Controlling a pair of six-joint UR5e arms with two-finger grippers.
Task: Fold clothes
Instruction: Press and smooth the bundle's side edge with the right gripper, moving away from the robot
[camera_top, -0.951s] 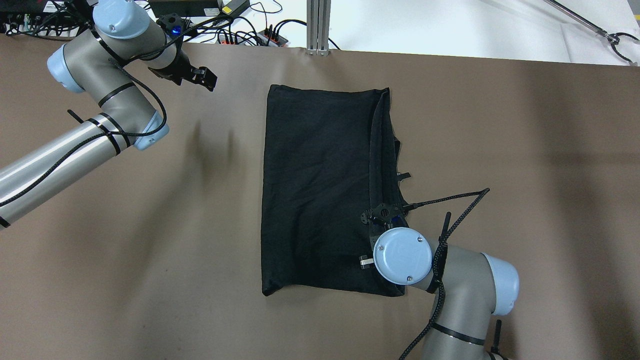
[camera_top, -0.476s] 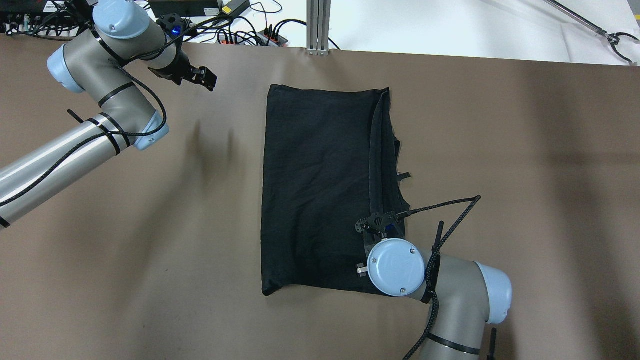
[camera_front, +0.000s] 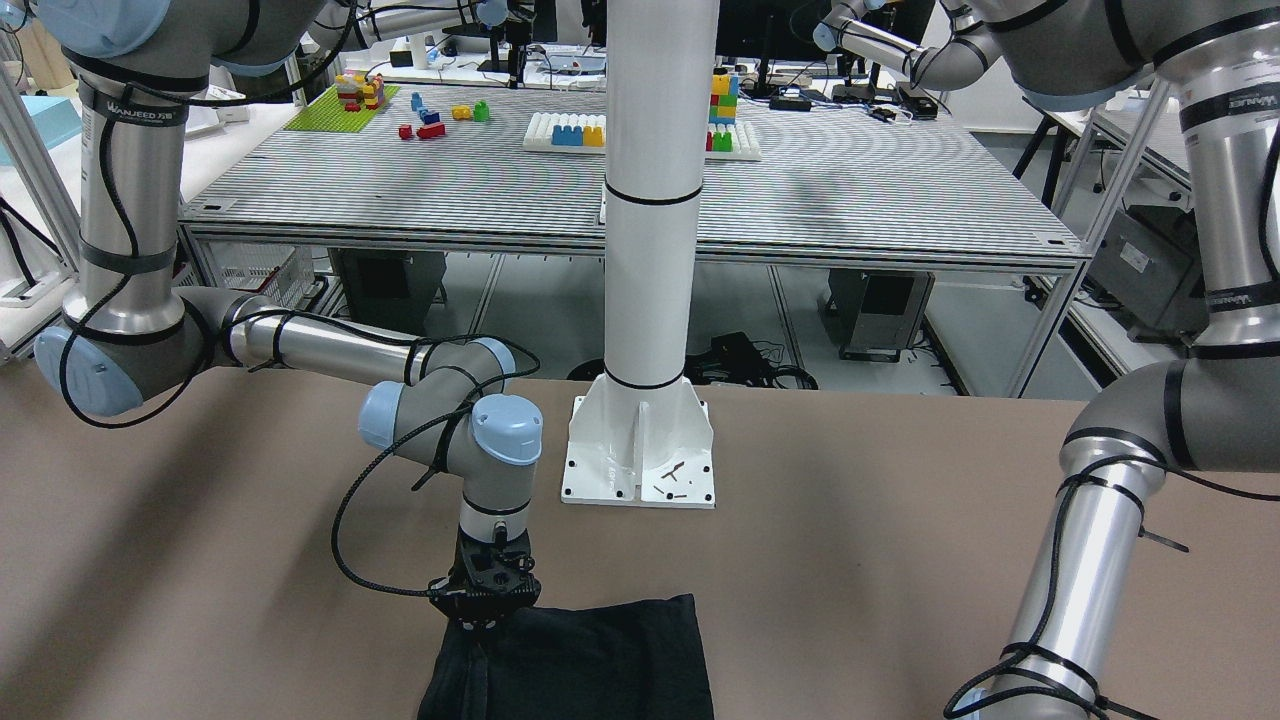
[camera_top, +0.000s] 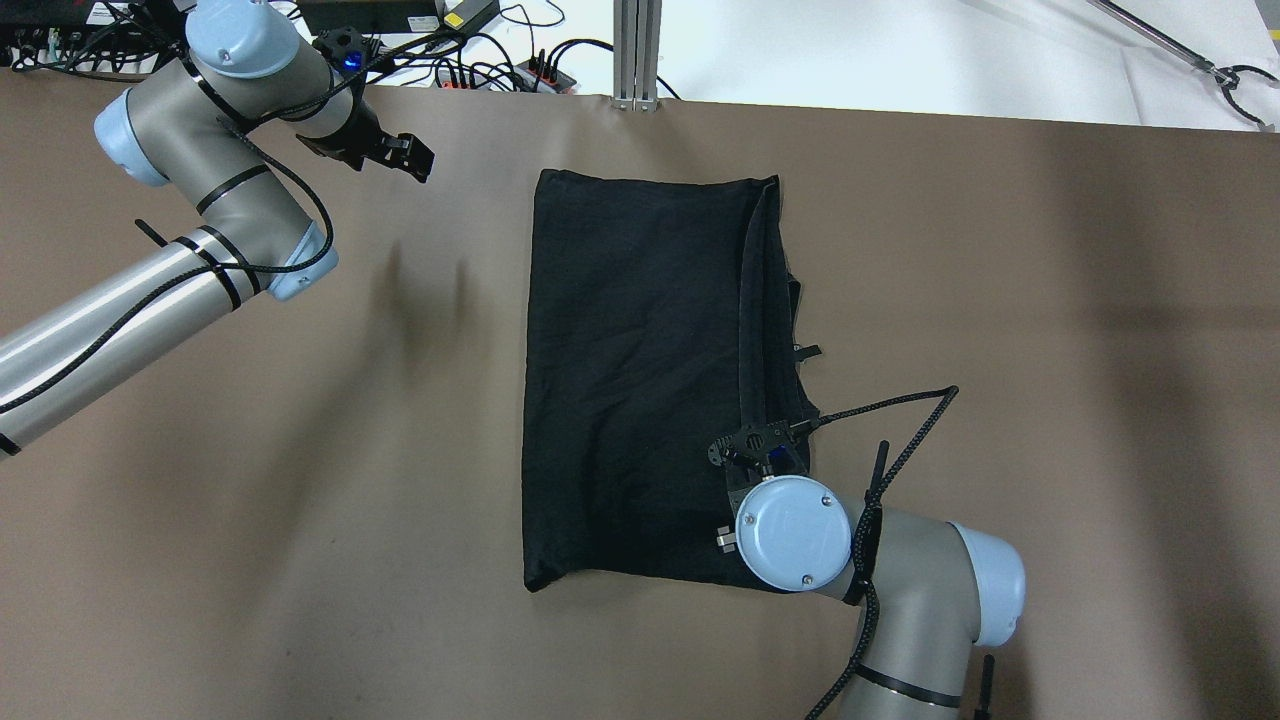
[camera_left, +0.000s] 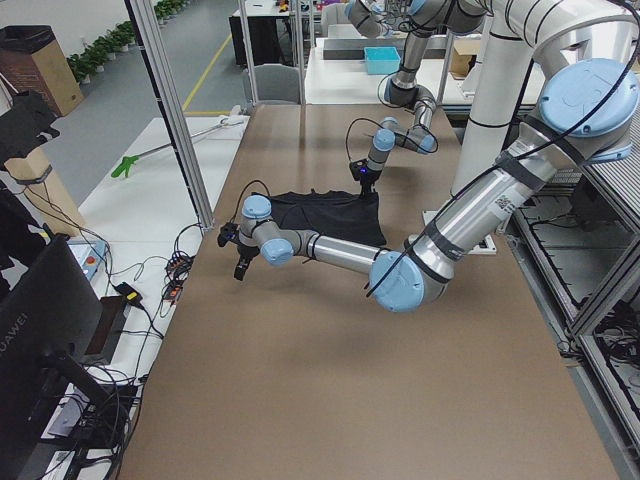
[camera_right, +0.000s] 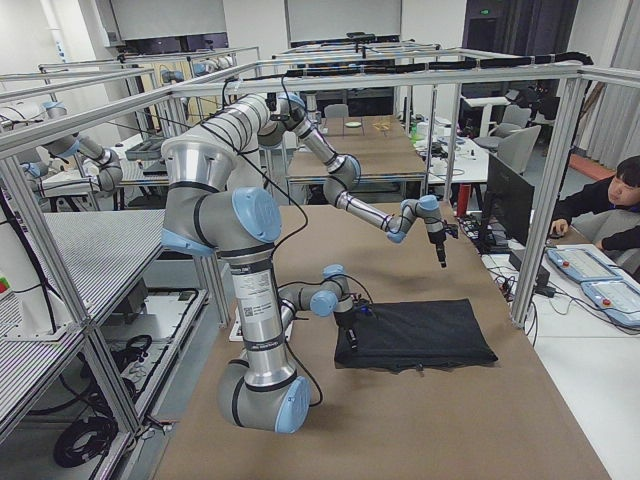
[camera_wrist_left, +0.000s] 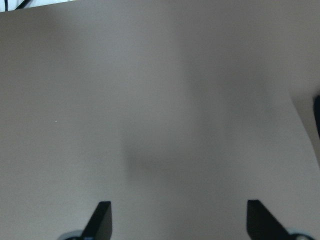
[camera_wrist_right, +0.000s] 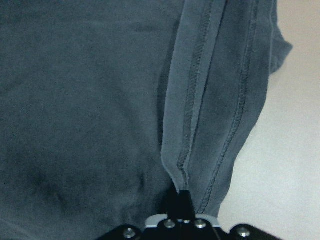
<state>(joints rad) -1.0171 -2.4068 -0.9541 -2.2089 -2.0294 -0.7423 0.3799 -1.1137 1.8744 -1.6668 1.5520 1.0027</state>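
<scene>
Clothes (camera_top: 640, 380) lie with hem pinched in right tool (camera_wrist_right: 182, 199)

Surface (camera_top: 1000, 300) lies bare to left and right of the black garment (camera_top: 640, 380). Left hand (camera_top: 412, 162), fingers spread, hangs over bare surface off the garment's far left corner, well apart. Right hand (camera_front: 478, 625), pinched on the garment's right hem, and its looped cable (camera_top: 900, 401) obstruct that edge. White pole base (camera_front: 640, 450) stands robot-side, apart from the garment.
</scene>
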